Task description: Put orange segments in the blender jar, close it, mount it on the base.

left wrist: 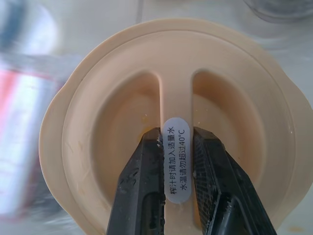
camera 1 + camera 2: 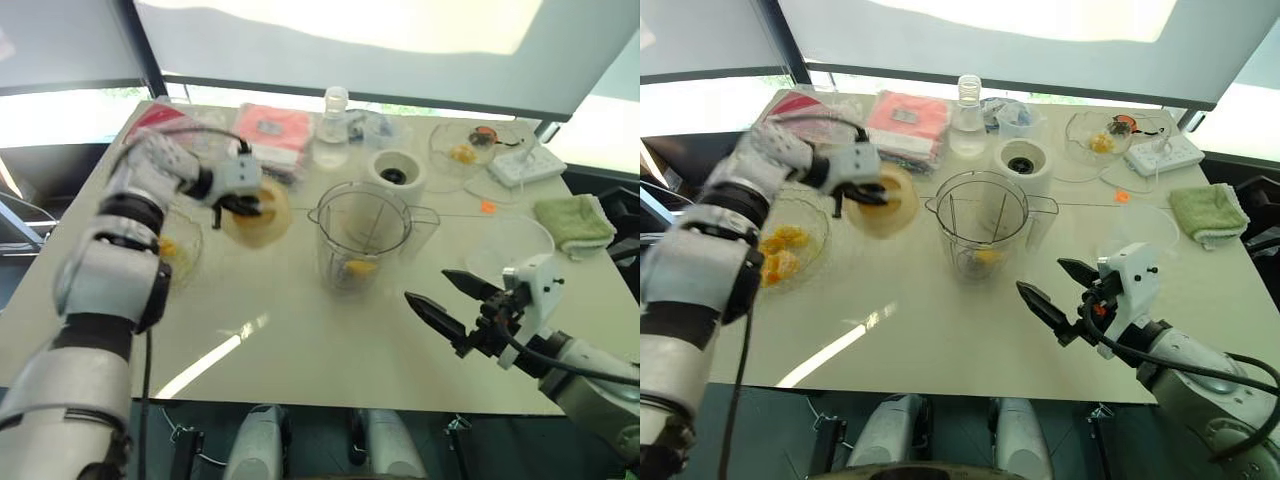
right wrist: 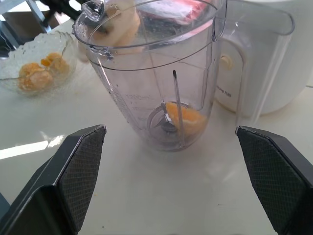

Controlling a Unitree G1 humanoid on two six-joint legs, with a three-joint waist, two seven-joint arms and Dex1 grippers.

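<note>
Left gripper [image 1: 171, 171], clamped on the lid [image 2: 256, 212] by its central rib, has the open-mouthed blender jar [image 2: 360, 240] just to its right; right gripper [image 2: 455, 305] wide open, empty.

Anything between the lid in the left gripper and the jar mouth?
Nothing visible. The left gripper pinches the centre rib of the round cream plastic lid; bare table separates it from the open mouth of the clear plastic blender jar.

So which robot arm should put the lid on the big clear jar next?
The left. Its gripper is already shut on the ridge of the round beige plastic lid, lifted beside the clear plastic blender jar. The right gripper is open and empty, facing the jar.
</note>
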